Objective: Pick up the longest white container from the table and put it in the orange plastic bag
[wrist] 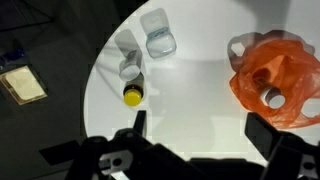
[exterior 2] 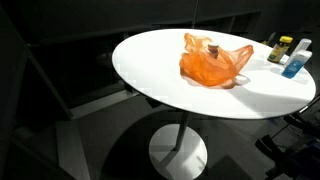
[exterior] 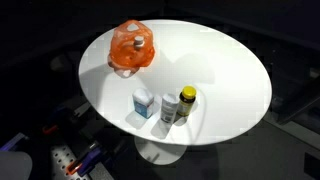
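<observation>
The orange plastic bag (exterior: 132,50) lies on the round white table (exterior: 220,70); it also shows in the other exterior view (exterior 2: 212,63) and at the right of the wrist view (wrist: 280,70). A white container with a round top (wrist: 270,98) stands inside the bag and pokes out of it in both exterior views (exterior: 137,42) (exterior 2: 212,46). My gripper (wrist: 198,130) shows only in the wrist view. It is open and empty above the bare table, left of the bag. The arm is out of both exterior views.
Three small containers stand together near the table edge: a white-and-blue one (exterior: 143,103) (wrist: 158,32), a white one (exterior: 166,107) (wrist: 128,65) and a yellow-lidded bottle (exterior: 186,100) (wrist: 132,95) (exterior 2: 284,48). Dark floor surrounds the table.
</observation>
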Action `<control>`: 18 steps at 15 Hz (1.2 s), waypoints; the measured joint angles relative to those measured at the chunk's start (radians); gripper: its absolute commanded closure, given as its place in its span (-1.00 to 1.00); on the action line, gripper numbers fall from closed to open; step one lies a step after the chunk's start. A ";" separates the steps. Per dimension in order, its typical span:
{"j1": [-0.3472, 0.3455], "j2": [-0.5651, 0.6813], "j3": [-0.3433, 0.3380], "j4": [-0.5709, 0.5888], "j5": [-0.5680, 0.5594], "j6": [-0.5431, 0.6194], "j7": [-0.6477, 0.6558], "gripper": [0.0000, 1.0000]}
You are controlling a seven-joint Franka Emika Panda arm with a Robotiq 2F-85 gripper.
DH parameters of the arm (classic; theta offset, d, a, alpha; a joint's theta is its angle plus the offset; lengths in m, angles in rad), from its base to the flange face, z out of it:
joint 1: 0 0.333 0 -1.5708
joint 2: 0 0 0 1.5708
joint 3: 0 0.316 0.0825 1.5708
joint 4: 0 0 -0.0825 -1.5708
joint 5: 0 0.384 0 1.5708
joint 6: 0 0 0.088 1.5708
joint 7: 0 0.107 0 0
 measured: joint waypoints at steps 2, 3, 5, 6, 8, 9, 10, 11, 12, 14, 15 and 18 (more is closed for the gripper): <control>0.000 0.000 0.000 0.001 0.000 0.000 0.000 -1.00; 0.000 0.000 0.000 0.001 0.000 0.000 0.000 -1.00; 0.000 0.001 0.001 0.001 0.000 -0.001 0.000 -1.00; 0.000 0.004 0.003 0.001 0.001 -0.004 0.001 -1.00; 0.000 0.021 0.010 0.004 0.001 -0.014 0.008 -1.00; 0.000 0.036 0.013 0.009 0.001 -0.020 0.014 -1.00; 0.000 0.054 0.017 0.015 0.002 -0.026 0.019 -1.00; 0.000 0.074 0.020 0.023 0.003 -0.036 0.025 -1.00; 0.000 0.097 0.023 0.035 0.004 -0.049 0.032 -1.00; 0.000 0.145 0.029 0.062 0.005 -0.085 0.049 -1.00; 0.000 0.171 0.033 0.076 0.007 -0.105 0.062 -1.00; 0.001 0.248 0.050 0.116 0.008 -0.154 0.115 -1.00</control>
